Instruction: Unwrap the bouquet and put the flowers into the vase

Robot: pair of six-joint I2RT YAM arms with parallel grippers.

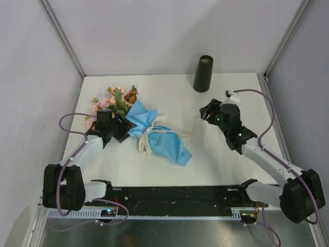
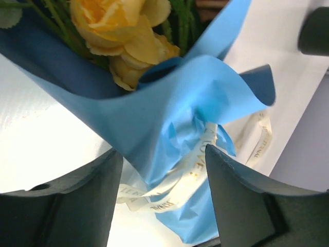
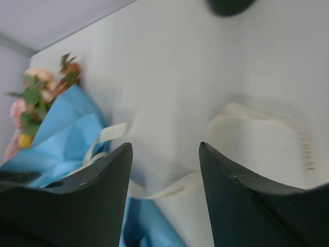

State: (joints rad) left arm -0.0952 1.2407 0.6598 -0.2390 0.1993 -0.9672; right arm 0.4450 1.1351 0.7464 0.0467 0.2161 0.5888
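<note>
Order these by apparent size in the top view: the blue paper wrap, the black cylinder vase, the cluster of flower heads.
1. Blue paper wrap: clearly largest.
2. Cluster of pink and peach flower heads: wider, partly hidden.
3. Matte black cylinder vase: smallest, though farther away and foreshortened, so 2 and 3 are close.

White table point(image 1: 169, 95) fills centre; pale grey walls point(image 1: 169, 31) behind, at sides; metal posts point(image 1: 61, 36) upper corners; soft even light.

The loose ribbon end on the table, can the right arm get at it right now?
Probably yes: the ribbon lies on bare table just ahead of the open right gripper, nothing between.
</note>
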